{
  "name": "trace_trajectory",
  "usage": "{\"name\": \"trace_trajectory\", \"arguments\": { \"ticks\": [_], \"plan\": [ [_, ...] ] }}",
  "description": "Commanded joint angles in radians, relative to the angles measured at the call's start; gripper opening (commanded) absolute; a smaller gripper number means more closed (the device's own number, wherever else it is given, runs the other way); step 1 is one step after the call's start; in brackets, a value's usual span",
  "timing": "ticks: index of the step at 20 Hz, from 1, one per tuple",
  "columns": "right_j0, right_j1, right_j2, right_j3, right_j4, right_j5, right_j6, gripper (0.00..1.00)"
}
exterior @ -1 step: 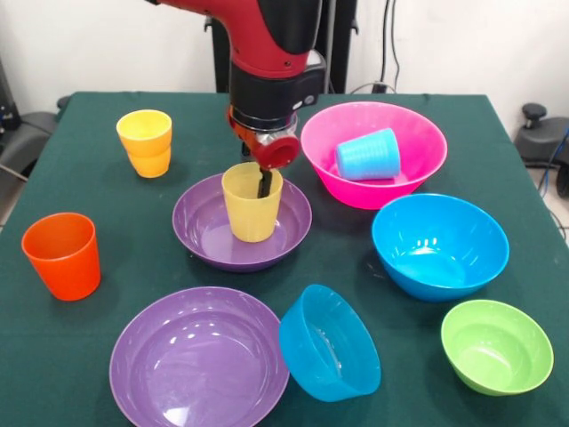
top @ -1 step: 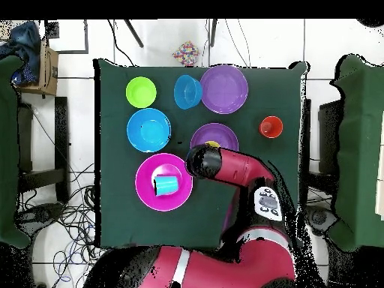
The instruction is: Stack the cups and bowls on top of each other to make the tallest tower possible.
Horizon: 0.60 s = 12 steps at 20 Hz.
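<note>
Gripper (exterior @ -1 step: 265,184) down inside pale yellow cup (exterior @ -1 step: 252,203), upright in far purple bowl (exterior @ -1 step: 242,222); one finger visible inside, gripper open. Cup likely light, thin-walled, slick plastic: pinch rim wall gently, else slips or tips.

The red and black arm (exterior @ -1 step: 267,53) is held steeply downward from above. Its gripper (exterior @ -1 step: 264,182) is pointed straight down; it is open.

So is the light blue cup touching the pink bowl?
Touching. In the front view the light blue cup lies on its side inside the pink bowl, resting on its inner surface. The overhead view also shows it within the bowl's rim.
</note>
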<state>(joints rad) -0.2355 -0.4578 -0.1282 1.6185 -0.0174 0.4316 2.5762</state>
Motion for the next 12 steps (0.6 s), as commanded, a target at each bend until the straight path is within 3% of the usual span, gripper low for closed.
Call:
{"name": "trace_trajectory", "arguments": {
  "ticks": [1, 8, 12],
  "plan": [
    [0.010, -0.021, 0.033, -0.157, -0.028, 0.243, -0.063, 1.00],
    [0.018, -0.036, 0.018, -0.229, -0.063, 0.372, -0.088, 1.00],
    [0.021, -0.051, 0.016, -0.289, -0.053, 0.507, -0.082, 1.00]
  ]
}}
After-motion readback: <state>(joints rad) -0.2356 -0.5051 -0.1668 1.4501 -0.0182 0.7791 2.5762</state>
